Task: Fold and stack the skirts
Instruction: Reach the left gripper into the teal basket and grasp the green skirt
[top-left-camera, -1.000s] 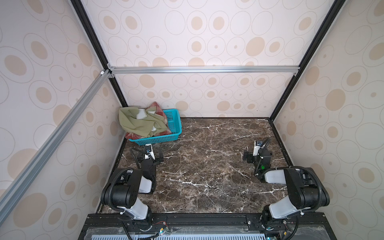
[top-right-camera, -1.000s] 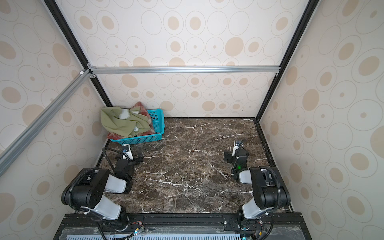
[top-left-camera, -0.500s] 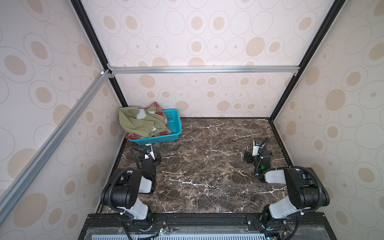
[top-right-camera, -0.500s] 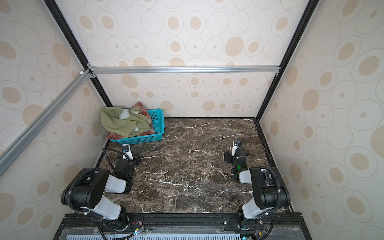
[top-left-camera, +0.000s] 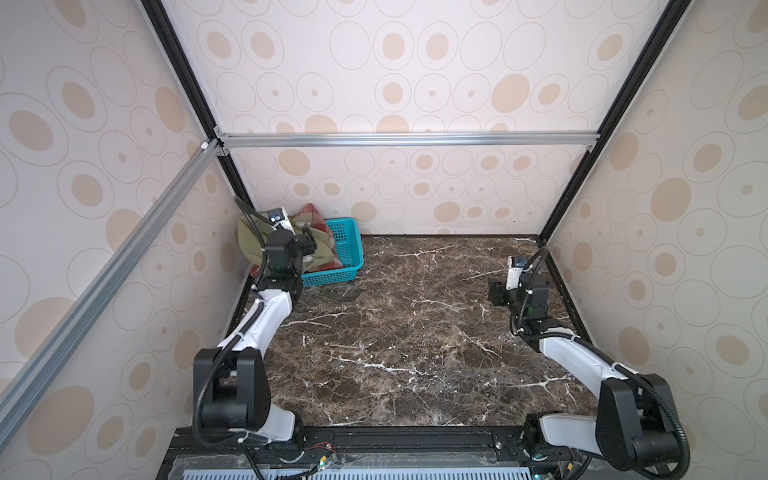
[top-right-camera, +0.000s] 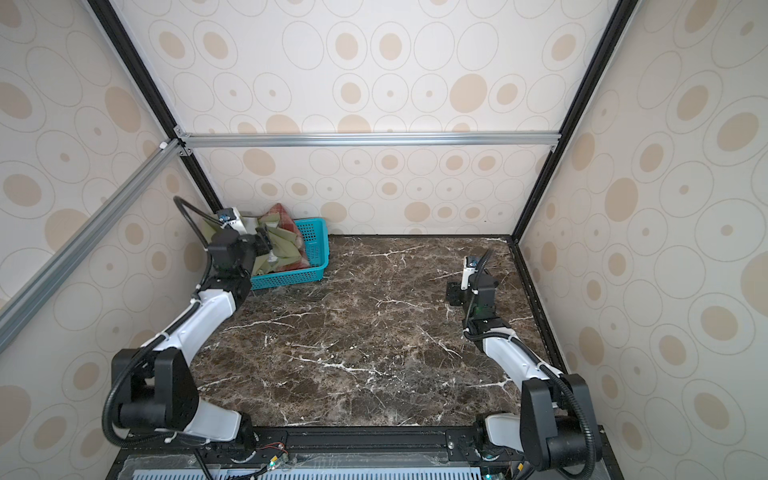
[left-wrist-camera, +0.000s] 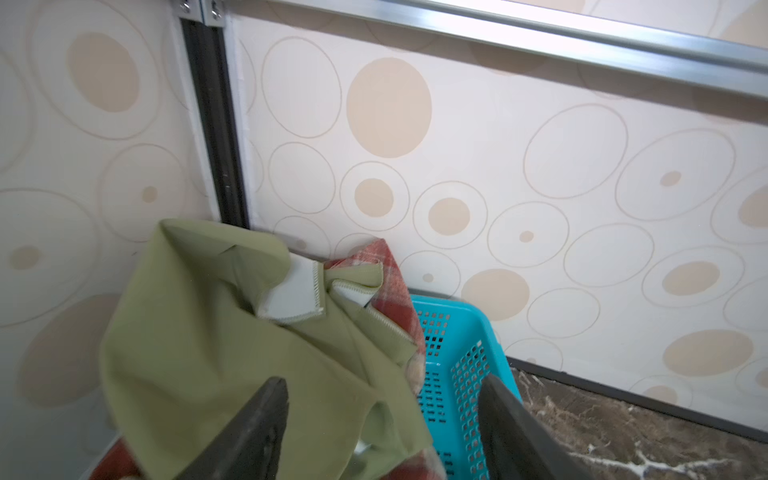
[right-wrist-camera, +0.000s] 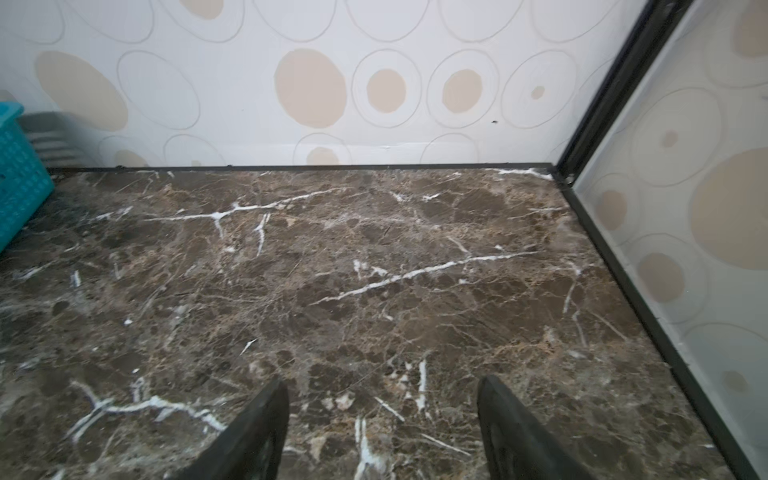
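left gripper (left-wrist-camera: 382, 388), jaws apart and empty, hovers over the olive-green skirt (left-wrist-camera: 216, 353) heaped in the far-left-corner teal basket (left-wrist-camera: 457, 332), likely to grab it; right gripper (right-wrist-camera: 382, 388) also parted, empty.

No text, label, brand name, number or sign could be read in any view.
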